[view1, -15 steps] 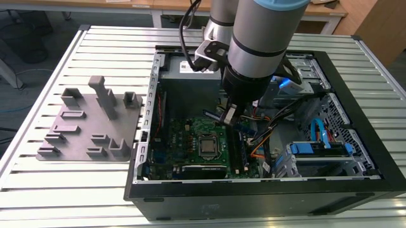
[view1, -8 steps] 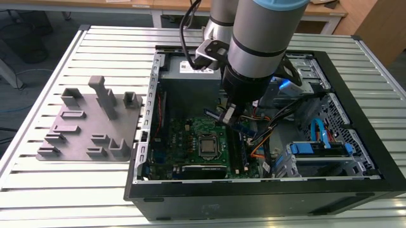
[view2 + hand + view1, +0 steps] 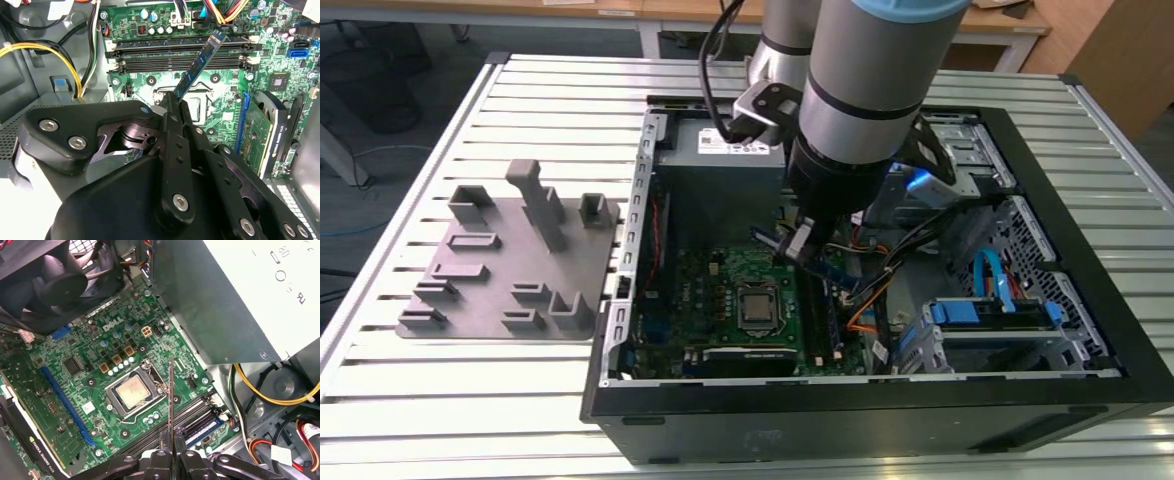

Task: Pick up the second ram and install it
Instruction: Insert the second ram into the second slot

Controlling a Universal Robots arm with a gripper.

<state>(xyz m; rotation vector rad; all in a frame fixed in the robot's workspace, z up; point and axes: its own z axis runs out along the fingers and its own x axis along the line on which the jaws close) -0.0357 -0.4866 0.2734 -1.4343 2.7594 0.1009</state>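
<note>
My gripper (image 3: 798,250) hangs inside the open computer case (image 3: 720,410), above the green motherboard (image 3: 720,290). It is shut on the second ram (image 3: 200,62), a thin blue-green stick with small dark chips. The ram sticks out from the fingertips (image 3: 170,102) at a slant over the black memory slots (image 3: 150,55), its far end above them and apart from them. In the first wrist view the ram (image 3: 171,390) shows edge-on as a thin line rising from the gripper (image 3: 171,442), next to the slots (image 3: 197,412). A blue stick (image 3: 205,426) sits in one slot.
The processor socket (image 3: 132,392) lies beside the slots. A grey power supply box (image 3: 240,300), yellow cables (image 3: 270,390), a black fan (image 3: 65,275) and an expansion card (image 3: 260,135) crowd the case. On the slatted table stands a grey fixture plate (image 3: 507,270) with upright posts.
</note>
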